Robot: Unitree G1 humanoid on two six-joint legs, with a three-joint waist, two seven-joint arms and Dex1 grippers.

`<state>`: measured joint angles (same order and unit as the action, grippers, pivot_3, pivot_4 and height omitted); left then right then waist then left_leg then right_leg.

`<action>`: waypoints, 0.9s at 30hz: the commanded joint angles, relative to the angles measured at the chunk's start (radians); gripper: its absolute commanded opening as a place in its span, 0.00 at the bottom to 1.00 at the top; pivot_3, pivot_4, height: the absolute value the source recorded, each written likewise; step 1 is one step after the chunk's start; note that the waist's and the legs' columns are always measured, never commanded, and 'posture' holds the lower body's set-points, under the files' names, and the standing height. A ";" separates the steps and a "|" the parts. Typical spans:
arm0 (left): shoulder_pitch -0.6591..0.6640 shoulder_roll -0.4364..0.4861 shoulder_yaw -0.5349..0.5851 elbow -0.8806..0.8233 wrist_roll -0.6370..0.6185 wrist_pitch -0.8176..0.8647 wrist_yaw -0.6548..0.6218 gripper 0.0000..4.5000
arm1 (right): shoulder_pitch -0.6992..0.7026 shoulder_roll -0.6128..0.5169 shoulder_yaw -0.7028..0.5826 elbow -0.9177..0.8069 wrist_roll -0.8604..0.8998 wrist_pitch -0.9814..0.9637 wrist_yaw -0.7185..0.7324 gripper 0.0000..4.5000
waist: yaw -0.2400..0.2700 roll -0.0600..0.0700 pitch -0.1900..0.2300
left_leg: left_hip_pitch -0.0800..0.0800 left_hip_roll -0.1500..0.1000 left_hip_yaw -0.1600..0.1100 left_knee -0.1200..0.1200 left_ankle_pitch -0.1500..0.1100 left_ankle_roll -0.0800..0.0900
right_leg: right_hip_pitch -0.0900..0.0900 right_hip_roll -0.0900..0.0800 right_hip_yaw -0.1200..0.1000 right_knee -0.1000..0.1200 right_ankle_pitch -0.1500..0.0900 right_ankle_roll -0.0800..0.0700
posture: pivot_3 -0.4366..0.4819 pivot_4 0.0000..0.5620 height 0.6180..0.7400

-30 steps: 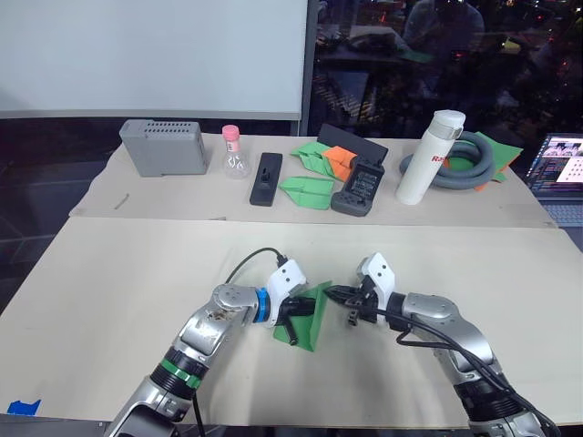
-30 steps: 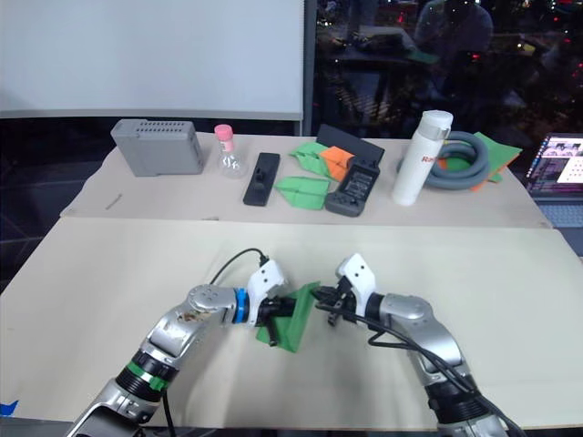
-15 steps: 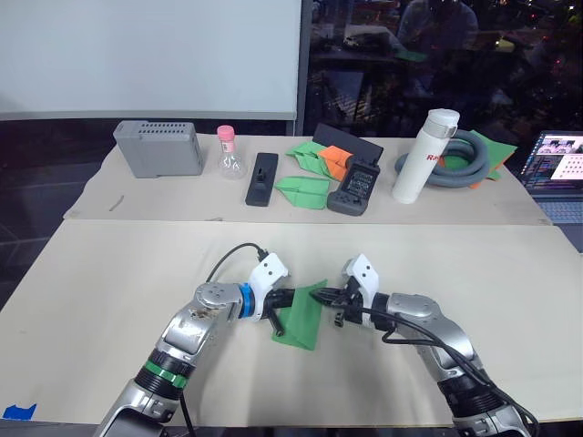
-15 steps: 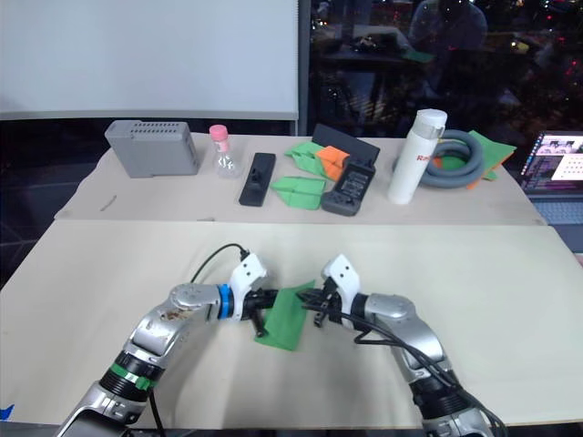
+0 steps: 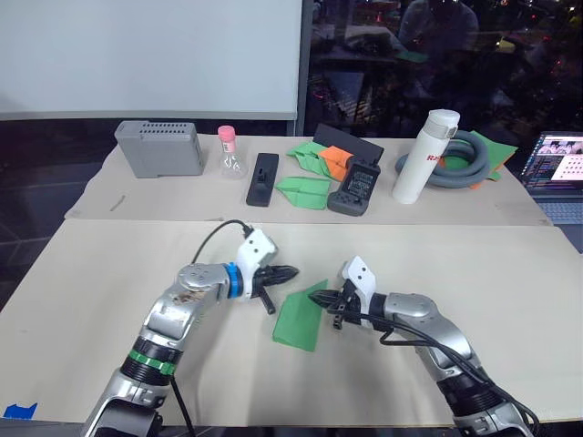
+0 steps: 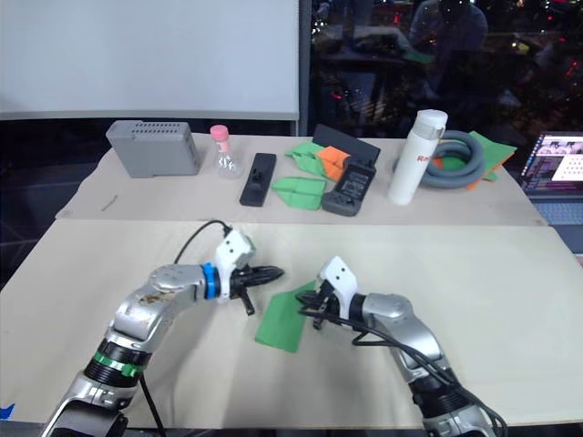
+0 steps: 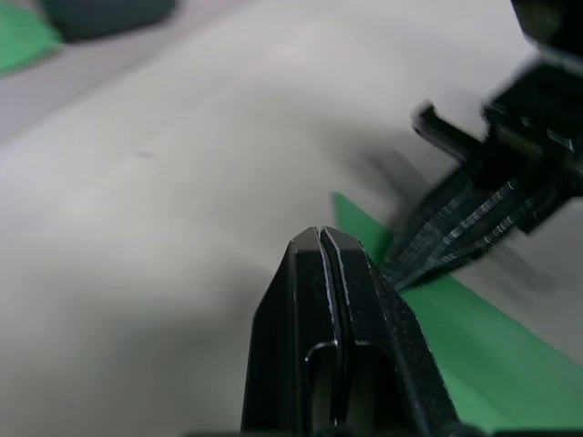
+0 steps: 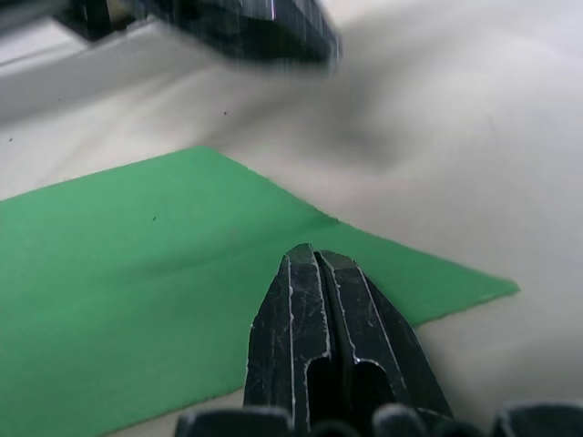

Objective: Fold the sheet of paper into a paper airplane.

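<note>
The sheet of paper [image 5: 296,320], a bright green folded wedge, lies flat on the near table between my two arms. My left gripper [image 5: 291,270] is shut and empty, hovering just beyond the paper's far left corner and apart from it. My right gripper [image 5: 321,299] is shut, with its tip resting on the paper's right edge. In the right wrist view the green paper [image 8: 137,300] passes under the closed fingertips [image 8: 310,273], not between them. The left wrist view shows my closed left fingers [image 7: 323,273] pointing toward the right gripper's fingers [image 7: 474,228] over the paper [image 7: 465,346].
On the back table stand a grey box [image 5: 159,147], a pink-capped flask [image 5: 230,157], a black remote [image 5: 264,177], small green darts [image 5: 305,191], an orange dart [image 5: 337,162], a black handset [image 5: 357,187], a white bottle [image 5: 424,157], a grey hose [image 5: 469,162] and a laptop [image 5: 557,164].
My left gripper lifted off the paper and drew back to the left. The paper stayed on the table. My right gripper's tip came down onto its edge.
</note>
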<state>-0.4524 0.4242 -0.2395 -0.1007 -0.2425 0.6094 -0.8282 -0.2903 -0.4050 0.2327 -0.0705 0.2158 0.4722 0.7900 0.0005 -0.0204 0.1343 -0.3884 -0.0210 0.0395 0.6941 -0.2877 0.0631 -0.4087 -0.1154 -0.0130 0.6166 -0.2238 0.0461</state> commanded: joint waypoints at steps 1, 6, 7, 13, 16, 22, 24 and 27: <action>-0.016 0.009 -0.049 -0.022 0.021 -0.011 -0.023 0.01 | 0.046 -0.023 -0.001 0.013 -0.028 0.033 -0.031 0.00 | 0.002 0.000 0.000 | 0.000 0.000 0.000 0.000 0.000 0.000 | 0.000 0.000 0.000 0.000 0.000 0.000 | 0.48 0.27 1.00; 0.011 0.037 -0.111 -0.005 0.070 -0.030 -0.032 0.01 | 0.081 -0.027 -0.022 -0.028 -0.017 0.041 -0.057 0.00 | 0.007 0.000 0.000 | 0.000 0.000 0.000 0.000 -0.003 0.005 | 0.001 0.000 0.000 -0.001 0.000 0.000 | 0.48 0.27 1.00; 0.018 0.043 -0.123 0.003 0.083 -0.035 -0.034 0.01 | 0.088 -0.027 -0.026 -0.038 -0.014 0.036 -0.060 0.00 | 0.008 0.000 0.000 | 0.000 0.000 0.000 0.000 -0.003 0.005 | 0.001 0.000 0.000 -0.001 0.000 0.000 | 0.48 0.27 1.00; 0.029 0.032 -0.148 0.036 0.107 -0.067 -0.033 0.01 | 0.092 -0.040 -0.015 -0.057 -0.028 -0.005 -0.048 0.00 | 0.012 0.000 0.000 | 0.000 0.000 0.000 0.000 -0.003 0.006 | 0.002 0.000 0.000 -0.003 0.000 0.000 | 0.48 0.27 1.00; 0.030 0.022 -0.150 0.044 0.111 -0.071 -0.029 0.01 | 0.046 -0.030 -0.018 0.006 -0.063 -0.038 -0.084 0.00 | 0.011 0.000 0.000 | 0.001 0.000 0.000 0.000 -0.003 0.006 | 0.002 0.000 0.000 -0.003 0.000 0.000 | 0.48 0.27 1.00; 0.057 0.029 -0.152 0.031 0.117 -0.070 -0.031 0.01 | -0.065 -0.016 -0.014 0.172 -0.127 -0.132 -0.127 0.00 | 0.010 0.000 0.000 | 0.002 0.000 0.000 0.001 -0.003 0.005 | 0.003 0.000 0.000 -0.002 0.000 0.000 | 0.48 0.27 1.00; 0.068 0.036 -0.151 0.024 0.118 -0.070 -0.033 0.01 | -0.081 -0.010 -0.015 0.201 -0.125 -0.147 -0.120 0.00 | 0.009 0.000 0.000 | 0.002 0.000 0.000 0.000 -0.003 0.005 | 0.003 0.001 0.000 -0.002 0.000 0.000 | 0.48 0.27 1.00; 0.074 0.041 -0.149 0.021 0.122 -0.068 -0.028 0.01 | -0.085 -0.013 -0.015 0.218 -0.121 -0.159 -0.100 0.00 | 0.008 0.000 0.000 | 0.002 0.000 0.000 0.000 -0.002 0.005 | 0.003 0.001 0.000 -0.002 0.000 0.000 | 0.48 0.27 1.00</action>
<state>-0.4008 0.4506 -0.3712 -0.0821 -0.1427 0.5277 -0.8543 -0.3873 -0.4119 0.2182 0.1109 0.1104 0.3135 0.6811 0.0084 -0.0203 0.1342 -0.3857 -0.0207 0.0395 0.6944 -0.2904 0.0680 -0.4048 -0.1148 -0.0132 0.6143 -0.2238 0.0460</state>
